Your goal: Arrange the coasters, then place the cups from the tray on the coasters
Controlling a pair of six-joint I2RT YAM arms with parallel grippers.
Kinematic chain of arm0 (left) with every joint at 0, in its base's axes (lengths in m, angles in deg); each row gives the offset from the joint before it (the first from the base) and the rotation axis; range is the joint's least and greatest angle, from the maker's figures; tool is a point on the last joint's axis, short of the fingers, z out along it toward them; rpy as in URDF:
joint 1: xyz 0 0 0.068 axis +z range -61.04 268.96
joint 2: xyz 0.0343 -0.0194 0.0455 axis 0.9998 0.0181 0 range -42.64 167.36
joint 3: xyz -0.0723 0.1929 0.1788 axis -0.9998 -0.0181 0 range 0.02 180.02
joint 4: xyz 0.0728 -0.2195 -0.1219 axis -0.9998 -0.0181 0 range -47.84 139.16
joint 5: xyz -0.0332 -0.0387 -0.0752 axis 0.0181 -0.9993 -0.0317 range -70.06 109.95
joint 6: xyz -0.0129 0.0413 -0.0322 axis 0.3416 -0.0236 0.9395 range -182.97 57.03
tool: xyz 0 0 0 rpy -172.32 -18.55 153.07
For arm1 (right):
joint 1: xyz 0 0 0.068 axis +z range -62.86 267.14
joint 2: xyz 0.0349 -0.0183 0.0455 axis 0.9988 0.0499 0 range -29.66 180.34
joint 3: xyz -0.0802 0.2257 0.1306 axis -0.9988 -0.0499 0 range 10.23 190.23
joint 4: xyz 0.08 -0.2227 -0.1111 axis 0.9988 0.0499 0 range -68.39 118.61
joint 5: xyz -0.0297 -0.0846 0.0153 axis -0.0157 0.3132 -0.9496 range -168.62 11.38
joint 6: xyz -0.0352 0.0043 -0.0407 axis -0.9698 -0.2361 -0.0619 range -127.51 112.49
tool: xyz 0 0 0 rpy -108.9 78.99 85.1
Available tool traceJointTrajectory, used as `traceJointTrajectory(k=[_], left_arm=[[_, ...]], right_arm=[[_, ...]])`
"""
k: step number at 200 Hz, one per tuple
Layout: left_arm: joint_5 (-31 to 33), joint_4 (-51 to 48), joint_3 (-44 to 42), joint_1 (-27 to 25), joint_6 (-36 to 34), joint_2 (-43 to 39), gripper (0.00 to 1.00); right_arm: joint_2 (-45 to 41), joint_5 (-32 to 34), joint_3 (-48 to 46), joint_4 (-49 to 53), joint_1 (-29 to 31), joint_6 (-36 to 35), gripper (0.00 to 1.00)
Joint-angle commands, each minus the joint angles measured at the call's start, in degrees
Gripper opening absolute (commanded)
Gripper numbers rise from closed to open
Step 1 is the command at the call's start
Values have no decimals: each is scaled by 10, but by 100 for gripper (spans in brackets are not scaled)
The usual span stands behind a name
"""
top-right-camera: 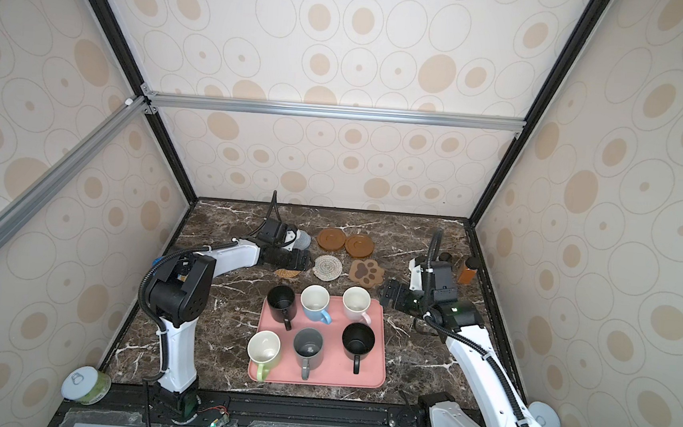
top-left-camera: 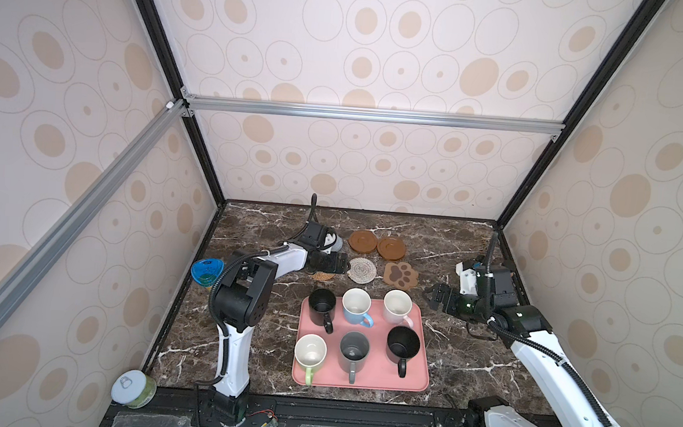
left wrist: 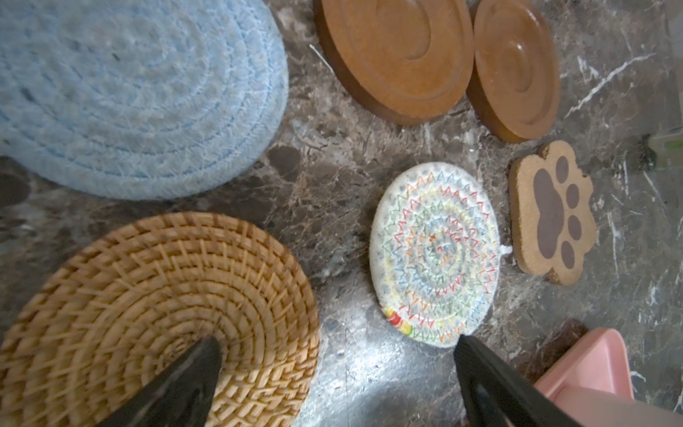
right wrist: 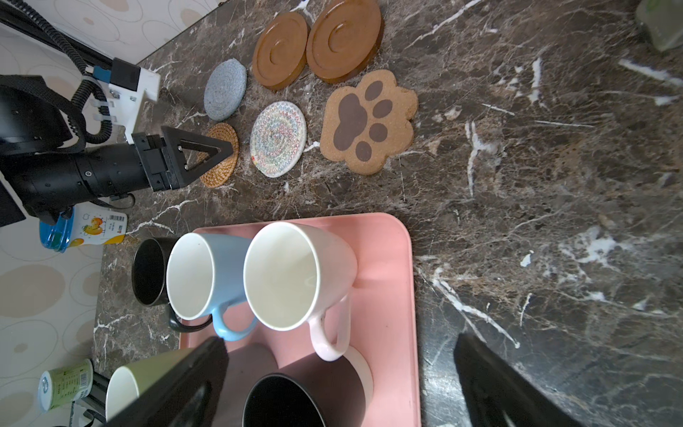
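Six cups stand on the pink tray (top-left-camera: 359,383): black (top-left-camera: 321,302), light blue (top-left-camera: 356,305), pale pink (top-left-camera: 397,306), light green (top-left-camera: 310,354), grey (top-left-camera: 354,349), black (top-left-camera: 403,344). Behind the tray lie the coasters: two wooden discs (top-left-camera: 363,241) (top-left-camera: 391,248), cream woven (top-left-camera: 362,270), paw (top-left-camera: 400,275), tan rattan (left wrist: 155,295), blue-grey (left wrist: 122,92). My left gripper (left wrist: 336,344) hangs open low over the rattan coaster's edge, holding nothing. The right gripper (top-left-camera: 433,297) is open and empty, just right of the tray's far corner.
A blue-lidded jar (top-left-camera: 206,271) sits at the table's left edge and a green can (top-left-camera: 133,388) at the front left corner. An amber bottle (top-right-camera: 468,270) stands by the right wall. A white-lidded can (top-right-camera: 543,418) is at front right.
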State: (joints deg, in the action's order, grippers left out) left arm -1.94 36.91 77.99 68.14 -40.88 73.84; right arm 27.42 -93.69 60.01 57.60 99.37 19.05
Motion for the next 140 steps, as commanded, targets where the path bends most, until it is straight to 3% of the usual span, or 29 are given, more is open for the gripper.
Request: traceJointTrajectory(k=[1, 76, 140], left_arm=[[28, -42, 17, 0, 2, 17, 100], [92, -52, -20, 68, 3, 2, 100], [117, -67, 25, 116, -19, 38, 100]], right_arm=[[-5, -6, -3, 17, 8, 11, 100], [-6, 6, -4, 15, 17, 23, 100], [19, 3, 6, 6, 27, 26, 99]])
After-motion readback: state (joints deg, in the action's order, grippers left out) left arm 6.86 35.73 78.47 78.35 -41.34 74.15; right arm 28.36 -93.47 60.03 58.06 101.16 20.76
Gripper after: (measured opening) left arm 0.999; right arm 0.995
